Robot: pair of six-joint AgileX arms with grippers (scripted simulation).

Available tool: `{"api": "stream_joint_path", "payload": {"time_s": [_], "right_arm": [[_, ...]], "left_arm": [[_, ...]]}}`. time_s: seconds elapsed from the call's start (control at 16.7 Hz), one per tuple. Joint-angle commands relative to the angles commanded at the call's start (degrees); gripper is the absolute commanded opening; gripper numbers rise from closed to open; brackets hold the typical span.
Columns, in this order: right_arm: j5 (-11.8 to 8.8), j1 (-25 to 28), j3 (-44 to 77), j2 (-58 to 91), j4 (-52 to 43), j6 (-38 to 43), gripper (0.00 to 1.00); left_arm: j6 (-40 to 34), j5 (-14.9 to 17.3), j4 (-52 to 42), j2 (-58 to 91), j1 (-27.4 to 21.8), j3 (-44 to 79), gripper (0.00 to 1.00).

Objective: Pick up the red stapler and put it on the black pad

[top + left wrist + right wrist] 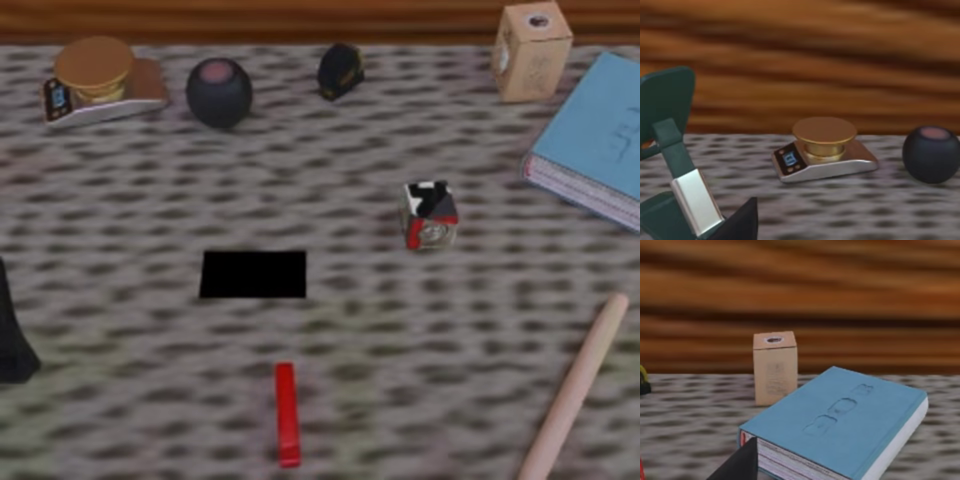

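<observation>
The red stapler (pixel 288 413) lies flat near the table's front edge, pointing front to back. The black pad (pixel 253 274) lies flat just behind it and slightly to the left, with a strip of bare table between them. Neither arm reaches over them in the top view. Only a dark corner of my left gripper (pixel 742 222) shows in the left wrist view, low over the table on the left side. A dark corner of my right gripper (pixel 740 465) shows in the right wrist view, in front of the blue book (pixel 840 420).
Along the back stand a scale (pixel 95 80), a dark ball (pixel 218 92), a tape measure (pixel 340 72) and a cardboard box (pixel 531 50). The book (pixel 595 140), a cube (pixel 430 215) and a wooden rolling pin (pixel 575 395) are on the right. A dark green object (pixel 12 335) is at the left edge.
</observation>
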Motion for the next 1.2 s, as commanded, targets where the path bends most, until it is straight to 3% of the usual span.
{"api": "stream_joint_path", "payload": {"time_s": [0.18,0.42,1.2], "right_arm": [[0.0,0.0,0.0,0.0,0.0,0.0,1.0],[0.0,0.0,0.0,0.0,0.0,0.0,1.0],[0.0,0.0,0.0,0.0,0.0,0.0,1.0]], "left_arm": [[-0.4,0.05,-0.48,0.6,-0.42,0.6,1.0],[-5.6,0.26,-6.79,9.05,-5.32,8.7,1.0],[-38.25,0.09,-49.38,79.26,-34.76,57.65,1.0]]}}
